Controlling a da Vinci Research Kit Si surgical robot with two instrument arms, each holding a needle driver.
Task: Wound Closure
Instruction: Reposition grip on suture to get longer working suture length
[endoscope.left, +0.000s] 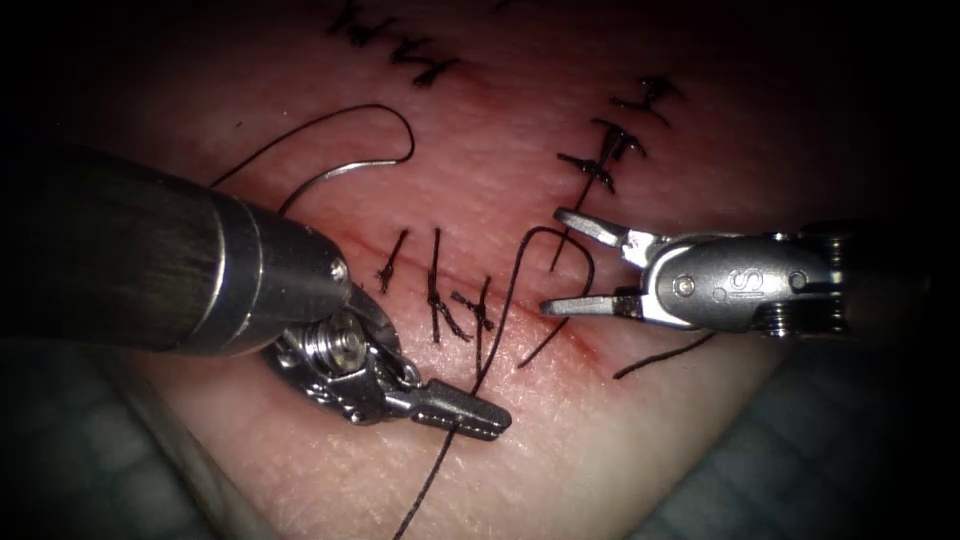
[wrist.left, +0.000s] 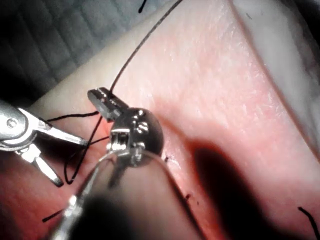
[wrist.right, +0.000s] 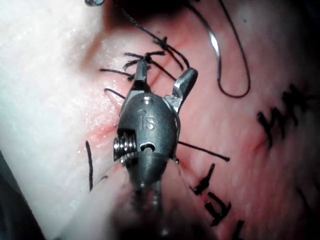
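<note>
Lower centre of endoscope view: L tool (endoscope.left: 490, 418) w/ jaws clenched on the thread (endoscope.left: 497, 330), which runs from bottom edge up thru the jaws, then arcs over near the R tool. Same grasp seen in L wrist view, L tool (wrist.left: 100, 98) pinching thread (wrist.left: 131, 54) that leads off toward the frame edge.

Mid frame: tissue (endoscope.left: 620, 440) w/ cut (endoscope.left: 420, 285) running across, several stitches (endoscope.left: 437, 290) over it, red fluid (endoscope.left: 580, 345) along the line.

Right centre: R tool (endoscope.left: 553, 262), jaws released wide, holding nothing; a thread loop passes between them. R wrist view: R tool (wrist.right: 164, 76) spread apart over the knots.

Farther back, upper left: needle (endoscope.left: 350, 172) lies free on tissue surface, not in tissue, held by neither tool, thread trailing from it in a loop. More finished stitches (endoscope.left: 610, 150) upper right.
</note>
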